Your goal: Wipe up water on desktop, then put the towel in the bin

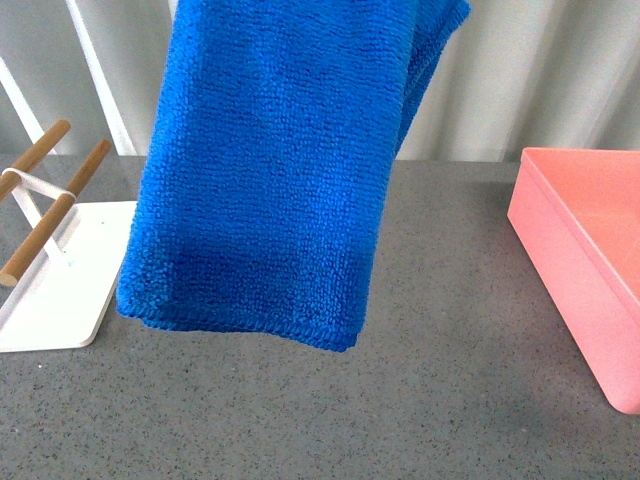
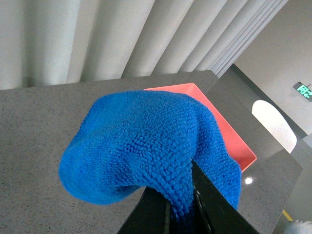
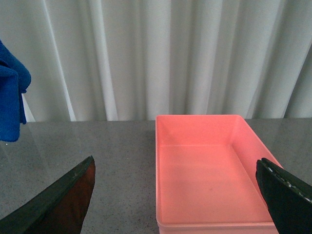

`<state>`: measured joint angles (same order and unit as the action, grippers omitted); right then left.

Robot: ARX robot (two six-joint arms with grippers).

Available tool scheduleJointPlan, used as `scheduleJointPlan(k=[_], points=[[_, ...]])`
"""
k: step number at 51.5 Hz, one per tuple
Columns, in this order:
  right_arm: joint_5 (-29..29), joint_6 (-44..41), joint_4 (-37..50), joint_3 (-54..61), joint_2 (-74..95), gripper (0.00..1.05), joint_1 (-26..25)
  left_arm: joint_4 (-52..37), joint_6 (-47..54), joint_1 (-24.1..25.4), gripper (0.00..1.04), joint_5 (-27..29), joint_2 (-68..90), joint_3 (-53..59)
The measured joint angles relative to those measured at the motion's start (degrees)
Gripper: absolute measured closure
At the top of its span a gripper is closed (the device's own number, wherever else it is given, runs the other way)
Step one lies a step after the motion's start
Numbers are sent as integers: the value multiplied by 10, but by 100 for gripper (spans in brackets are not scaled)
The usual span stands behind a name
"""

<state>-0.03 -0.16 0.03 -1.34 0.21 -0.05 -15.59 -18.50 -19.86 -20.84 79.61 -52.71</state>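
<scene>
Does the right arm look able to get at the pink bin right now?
Probably yes: the right gripper is open and empty, facing the bin across bare desktop; the towel hangs aside in the left gripper.

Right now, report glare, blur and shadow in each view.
Front view: soft even light, no hard shadow under the blue towel. Left wrist view: one small glare spot on the desktop beside the pink bin. Right wrist view: fingers of the right gripper dark and blurred.
</scene>
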Motion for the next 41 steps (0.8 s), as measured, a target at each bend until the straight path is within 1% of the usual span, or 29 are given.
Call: scheduleJointPlan(k=[6, 8, 14, 15, 17, 18, 20, 22, 24, 26, 28, 32, 36, 41], points=[[0, 0, 0, 0, 0, 7, 0, -2, 0, -14, 100, 20, 10, 0], [0, 0, 0, 0, 0, 7, 0, 5, 0, -17, 100, 35, 15, 0], [0, 0, 0, 0, 0, 7, 0, 7, 1, -17, 100, 38, 19, 0], [-11, 4, -26, -8, 13, 7, -5, 7, 1, -17, 100, 39, 19, 0], [-61, 4, -103, -42, 70, 7, -27, 7, 1, -17, 100, 39, 19, 0], [-81, 2, -113, -53, 101, 7, -38, 7, 1, -17, 100, 39, 19, 0], [-105, -5, -107, -64, 146, 7, -57, 7, 1, -17, 100, 39, 19, 0], [-138, -17, -79, -76, 202, 7, -82, 7, 2, -18, 100, 39, 19, 0], [-188, -35, -34, -101, 280, 7, -116, 7, 2, -19, 100, 38, 19, 0], [-234, -38, -14, -122, 327, 7, -130, 7, 2, -19, 100, 39, 19, 0], [-264, -43, -6, -139, 360, 7, -136, 7, 2, -19, 100, 39, 19, 0], [-344, -48, 7, -174, 427, 7, -137, 7, 2, -19, 100, 40, 19, 0], [-423, -54, 16, -203, 486, 7, -129, 7, 2, -19, 100, 39, 19, 0], [-498, -52, 55, -233, 559, 7, -114, 7, 2, -19, 100, 39, 19, 0]])
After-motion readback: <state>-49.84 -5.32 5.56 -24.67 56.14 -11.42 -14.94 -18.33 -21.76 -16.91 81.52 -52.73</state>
